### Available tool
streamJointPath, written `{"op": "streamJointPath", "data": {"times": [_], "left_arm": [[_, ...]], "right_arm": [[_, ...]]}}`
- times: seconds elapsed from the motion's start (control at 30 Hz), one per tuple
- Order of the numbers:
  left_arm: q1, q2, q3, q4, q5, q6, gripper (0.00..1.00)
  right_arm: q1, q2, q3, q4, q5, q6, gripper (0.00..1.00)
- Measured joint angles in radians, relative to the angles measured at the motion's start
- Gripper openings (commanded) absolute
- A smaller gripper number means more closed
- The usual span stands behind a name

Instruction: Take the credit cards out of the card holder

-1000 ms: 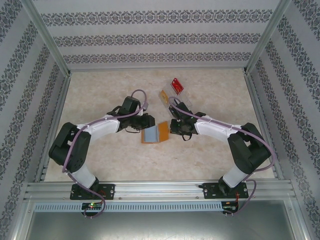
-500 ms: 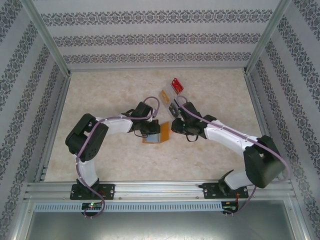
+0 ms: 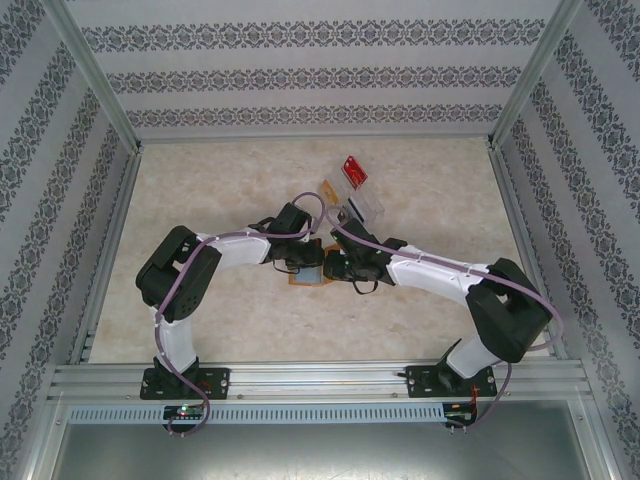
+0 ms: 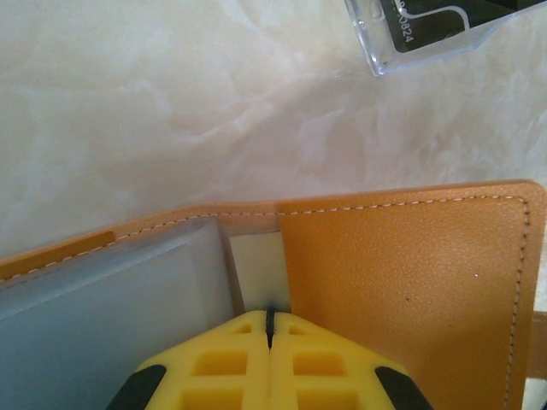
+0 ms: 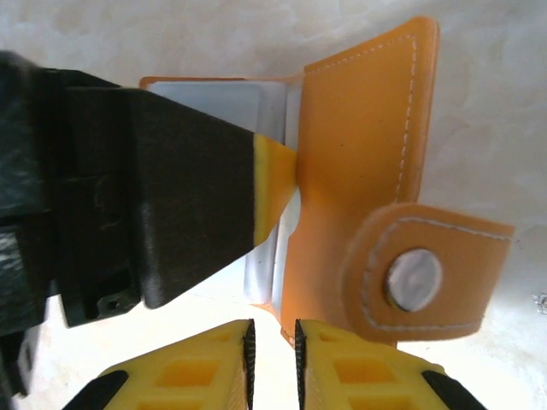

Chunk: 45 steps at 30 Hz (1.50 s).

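Orange-tan leather marks the card holder (image 4: 410, 282), which lies opened out on the pale marbled desk (image 3: 200, 200) between the two arms, near the middle of the work area. Its grey see-through pocket page (image 4: 102, 307) sits on one side and the stitched cover on the other, with a pale strip (image 4: 256, 269) showing at the fold between them. The snap tab (image 5: 427, 273) sticks out from the cover's outer edge.

The left claw (image 4: 269, 342) has its yellow fingers pressed together, tips set right at the foot of that pale strip. Whether a sheet or card edge is nipped between them cannot be told. The right claw (image 5: 271, 350) is part open, with a gap between its fingers, and the cover's near edge reaches that gap. It is not gripped.

Just beyond the holder stands a clear plastic tray (image 4: 376, 51) with a dark credit card (image 4: 444, 17) inside, and a red card (image 3: 354, 170) lies farther back.

The step in hand looks like pressing the holder open at its fold while the other arm spreads the cover flat. The next move probably calls for pressing the cover down flat, so that the holder stays open. The holder must be kept flat, or it may fold shut again.
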Motion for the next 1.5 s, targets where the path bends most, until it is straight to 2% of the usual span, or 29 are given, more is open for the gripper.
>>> {"op": "streamJointPath", "data": {"times": [0.13,0.23,0.37,0.57,0.77,1.0,1.23,1.5], "left_arm": [[0.0,-0.008,0.002,-0.017,-0.009,-0.003,0.18],[0.003,-0.048,0.0,-0.05,-0.028,-0.016,0.34],[0.022,-0.137,-0.008,-0.081,-0.05,-0.041,0.43],[0.048,-0.174,-0.011,-0.15,-0.097,-0.073,0.49],[0.048,-0.182,-0.04,-0.219,-0.131,-0.121,0.49],[0.048,-0.206,-0.045,-0.223,-0.123,-0.143,0.43],[0.048,-0.211,-0.044,-0.222,-0.09,-0.161,0.43],[0.048,-0.149,-0.034,-0.221,-0.078,-0.176,0.45]], "right_arm": [[-0.011,0.019,-0.002,0.002,0.015,0.013,0.24],[-0.021,0.032,-0.008,0.002,0.024,0.014,0.27],[-0.034,0.055,-0.012,0.007,0.029,0.013,0.29],[-0.045,0.099,-0.016,0.016,0.028,0.006,0.32],[-0.053,0.113,-0.016,0.015,0.024,-0.018,0.34],[-0.06,0.118,-0.016,0.015,0.018,-0.041,0.34],[-0.063,0.127,-0.015,0.016,0.006,-0.044,0.34],[-0.069,0.137,-0.006,0.012,-0.003,-0.046,0.34]]}}
